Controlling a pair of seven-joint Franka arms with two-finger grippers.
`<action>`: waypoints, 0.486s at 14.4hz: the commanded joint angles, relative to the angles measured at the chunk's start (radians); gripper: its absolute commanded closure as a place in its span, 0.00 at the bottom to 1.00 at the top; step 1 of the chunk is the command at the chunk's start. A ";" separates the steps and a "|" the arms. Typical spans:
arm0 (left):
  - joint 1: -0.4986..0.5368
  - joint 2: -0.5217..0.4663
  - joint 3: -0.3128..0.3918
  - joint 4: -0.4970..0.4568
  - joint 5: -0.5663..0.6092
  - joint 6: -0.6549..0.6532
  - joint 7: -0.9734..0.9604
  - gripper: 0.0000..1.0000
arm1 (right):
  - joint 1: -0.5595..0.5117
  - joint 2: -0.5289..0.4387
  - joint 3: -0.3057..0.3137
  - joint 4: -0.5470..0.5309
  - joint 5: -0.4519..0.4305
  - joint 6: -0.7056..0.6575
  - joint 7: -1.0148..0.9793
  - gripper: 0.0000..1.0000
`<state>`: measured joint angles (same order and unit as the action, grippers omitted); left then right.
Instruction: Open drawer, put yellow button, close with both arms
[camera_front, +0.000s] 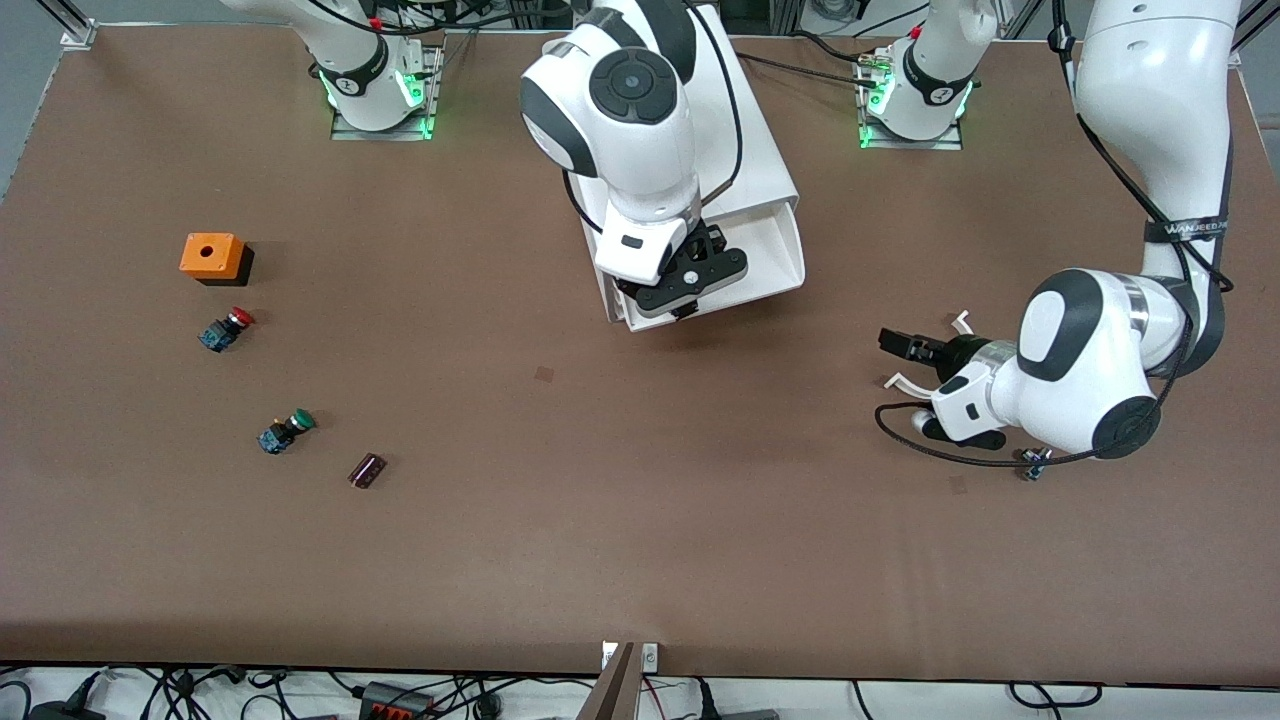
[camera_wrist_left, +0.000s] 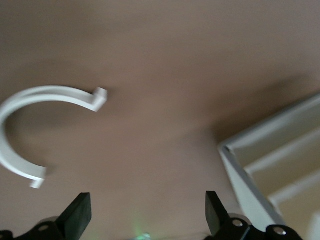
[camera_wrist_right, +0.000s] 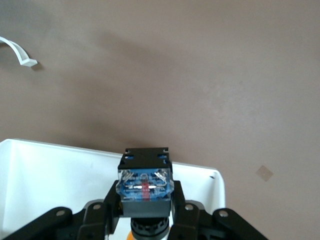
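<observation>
My right gripper (camera_front: 690, 285) hangs over the open white drawer (camera_front: 770, 255). It is shut on the yellow button (camera_wrist_right: 145, 182). The button's black-and-blue body faces the right wrist camera, with a sliver of orange-yellow cap below. The drawer's white inside (camera_wrist_right: 50, 175) lies under it. My left gripper (camera_front: 905, 350) is open and empty, well above the table toward the left arm's end, apart from the drawer. Its fingertips (camera_wrist_left: 80, 212) stand wide apart in the left wrist view, where the gripper (camera_wrist_left: 145, 215) shows bare table between them and the drawer's corner (camera_wrist_left: 270, 165) off to one side.
A white C-shaped piece (camera_wrist_left: 30, 105) lies on the table by my left gripper. Toward the right arm's end are an orange box (camera_front: 212, 257), a red-capped switch (camera_front: 228, 328), a green-capped switch (camera_front: 285, 430) and a small dark block (camera_front: 367, 470).
</observation>
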<state>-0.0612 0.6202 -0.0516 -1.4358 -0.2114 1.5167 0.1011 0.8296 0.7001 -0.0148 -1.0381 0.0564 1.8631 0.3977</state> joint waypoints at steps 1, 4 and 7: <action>-0.002 0.026 -0.001 0.014 0.059 0.019 -0.008 0.00 | 0.006 0.042 0.030 0.049 0.008 -0.016 0.074 1.00; -0.002 0.029 0.007 0.018 0.053 0.019 -0.037 0.00 | 0.006 0.071 0.056 0.067 0.008 0.007 0.130 1.00; 0.014 0.029 0.029 0.023 0.076 0.020 -0.185 0.00 | 0.014 0.078 0.062 0.067 0.008 0.011 0.133 1.00</action>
<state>-0.0504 0.6477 -0.0307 -1.4324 -0.1727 1.5397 0.0020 0.8412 0.7559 0.0380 -1.0146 0.0566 1.8791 0.5064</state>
